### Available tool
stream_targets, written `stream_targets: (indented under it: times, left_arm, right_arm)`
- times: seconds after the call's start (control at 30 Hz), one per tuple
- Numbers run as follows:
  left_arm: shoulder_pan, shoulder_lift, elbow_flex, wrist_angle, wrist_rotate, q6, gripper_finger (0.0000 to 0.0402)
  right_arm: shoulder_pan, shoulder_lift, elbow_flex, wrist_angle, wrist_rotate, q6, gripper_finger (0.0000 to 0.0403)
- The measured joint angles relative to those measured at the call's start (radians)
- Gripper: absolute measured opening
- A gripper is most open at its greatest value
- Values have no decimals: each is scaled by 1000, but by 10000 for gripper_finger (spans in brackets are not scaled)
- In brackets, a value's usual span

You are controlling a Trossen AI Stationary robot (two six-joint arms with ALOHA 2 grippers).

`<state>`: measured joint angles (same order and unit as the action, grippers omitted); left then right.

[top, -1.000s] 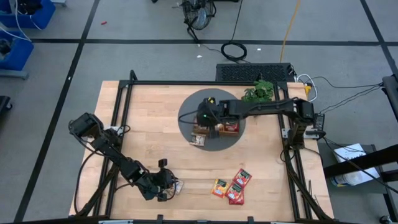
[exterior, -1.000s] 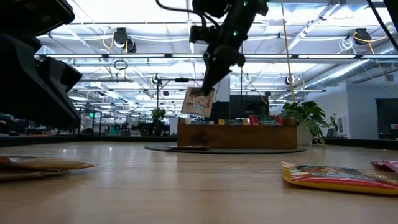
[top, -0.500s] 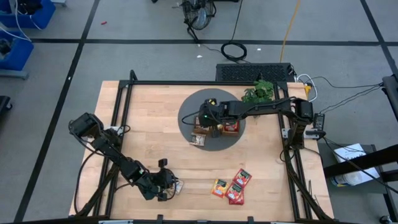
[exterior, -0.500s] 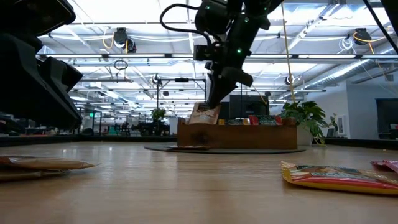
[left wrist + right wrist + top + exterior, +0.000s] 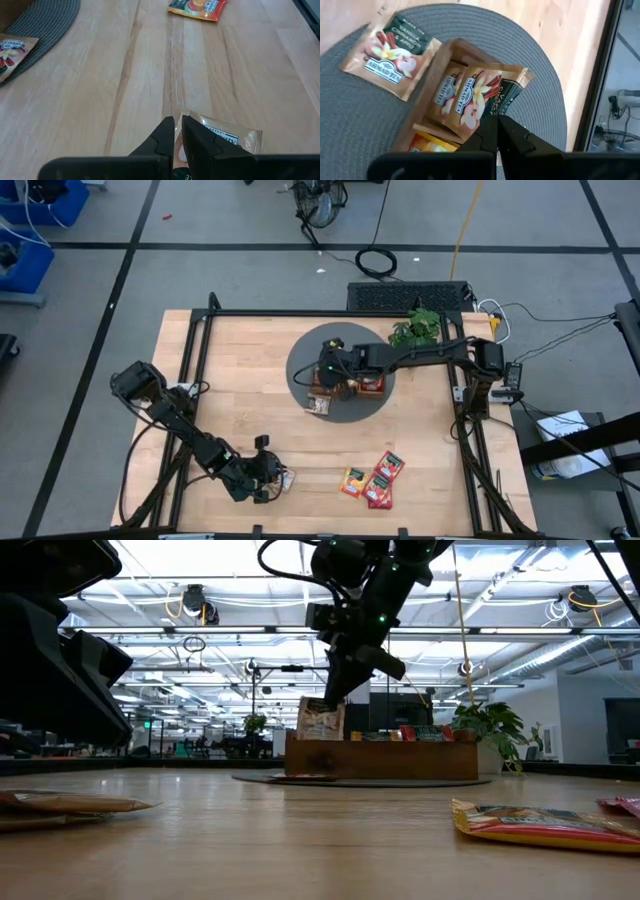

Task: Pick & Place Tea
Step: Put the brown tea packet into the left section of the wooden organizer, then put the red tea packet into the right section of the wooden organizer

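The right gripper [image 5: 496, 131] pinches the top edge of a beige vanilla-cinnamon tea sachet [image 5: 479, 98] and holds it upright over the end compartment of the wooden tray [image 5: 380, 759], which sits on the round grey mat [image 5: 300, 370] toward the far edge of the tabletop. To do this well, it should sink the sachet straight down beside the matching one [image 5: 446, 91] already filed there and let go only once the lower edge is past the tray wall. A second ago the sachet hung clear above the tray; now its bottom meets the rim. The left gripper [image 5: 177, 131], unmoved at the near edge, stays slightly open above another beige sachet [image 5: 227, 137] lying flat on the wood.
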<state>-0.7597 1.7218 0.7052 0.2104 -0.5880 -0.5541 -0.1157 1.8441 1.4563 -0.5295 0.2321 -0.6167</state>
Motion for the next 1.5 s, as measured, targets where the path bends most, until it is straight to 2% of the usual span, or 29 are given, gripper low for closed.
stream_targets:
  times: [0.4,0.83,1.07,1.3,1.5]
  left_arm:
    - [0,0,1,1,0,-4,42]
    - [-1,0,1,0,0,-7,42]
    - [-1,0,1,0,0,-9,42]
    - [-2,0,1,-4,1,-22,42]
    - [-15,0,1,-5,2,-48,42]
  right_arm:
    - [17,117,0,16,4,21,7]
    - [22,83,0,46,5,132,108]
    - [41,74,0,41,131,146,137]
    - [127,-14,0,-6,147,233,118]
    - [309,-139,-28,-34,27,345,42]
